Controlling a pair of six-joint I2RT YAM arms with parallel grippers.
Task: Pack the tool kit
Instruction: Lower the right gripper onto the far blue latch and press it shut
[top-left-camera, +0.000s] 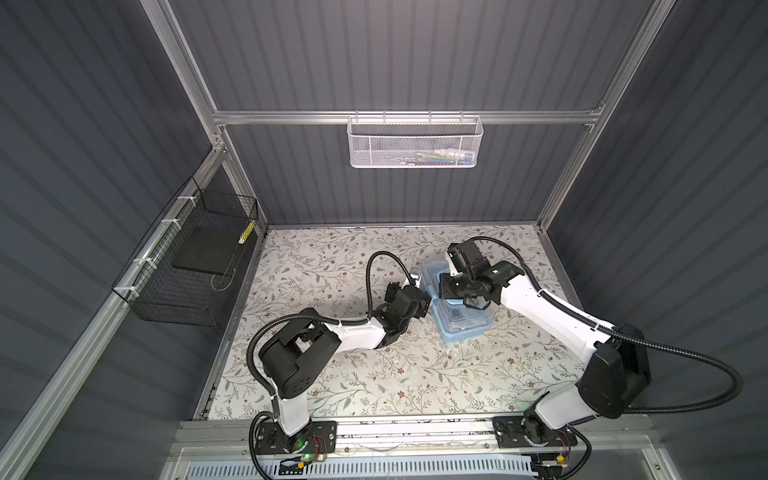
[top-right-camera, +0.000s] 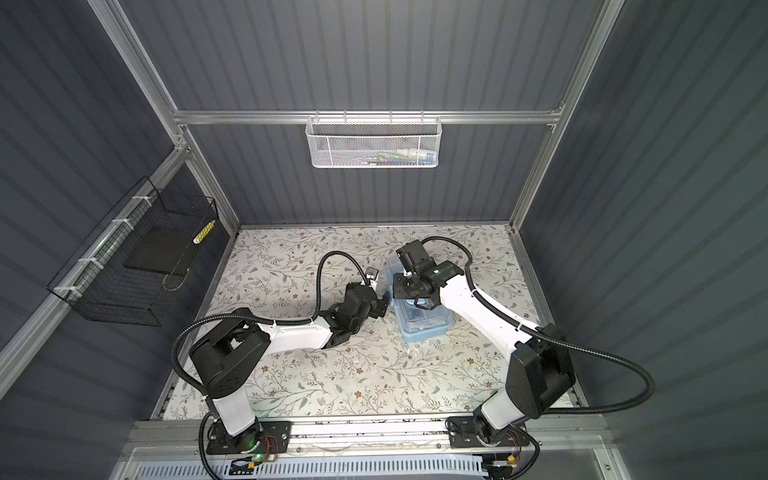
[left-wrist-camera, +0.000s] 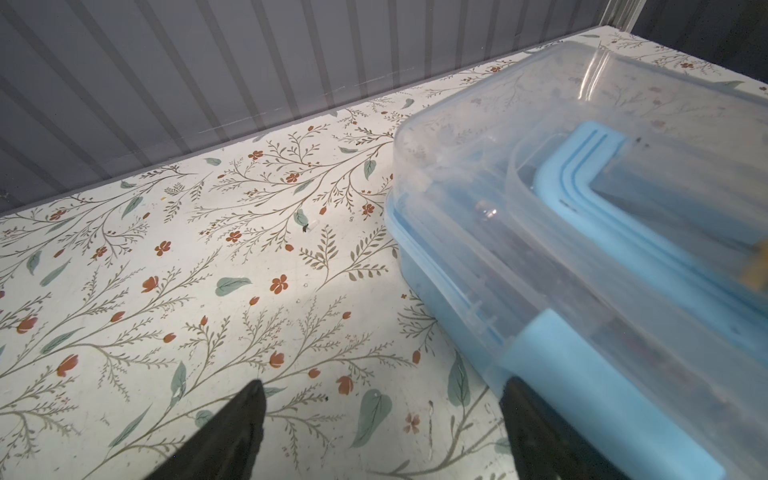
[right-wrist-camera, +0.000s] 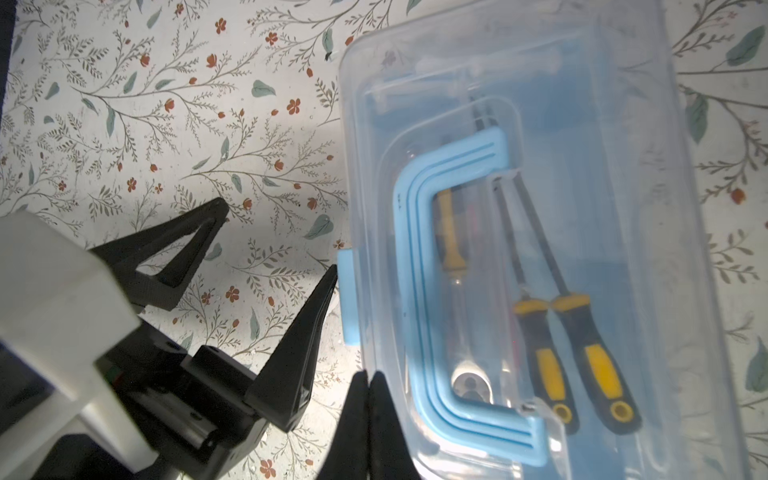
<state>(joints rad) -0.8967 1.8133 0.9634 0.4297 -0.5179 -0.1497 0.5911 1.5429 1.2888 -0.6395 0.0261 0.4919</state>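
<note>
Tool kit (top-left-camera: 465, 328) lies on the floral table (top-left-camera: 332, 374). Its clear lid (right-wrist-camera: 615, 124) is on, and the blue handle (right-wrist-camera: 419, 270) lies flat on the lid. Seen through the lid: two black-and-yellow screwdrivers (right-wrist-camera: 540, 357) side by side, and a ratchet head (right-wrist-camera: 469, 382) inside the handle's curve.

Left gripper (right-wrist-camera: 274, 245) is low at the kit's long side with its fingers spread wide and nothing between them. One fingertip sits just beside the kit's blue latch (right-wrist-camera: 349, 299); the other is over bare table, away from the kit.

Right gripper (right-wrist-camera: 369, 378) is above the kit on the latch side, tips pressed together at the lid's edge, holding nothing visible. Cannot tell whether it touches the lid.

White mesh basket (top-left-camera: 413, 141) and black wire basket (top-left-camera: 187, 266) are both well apart from the kit.
</note>
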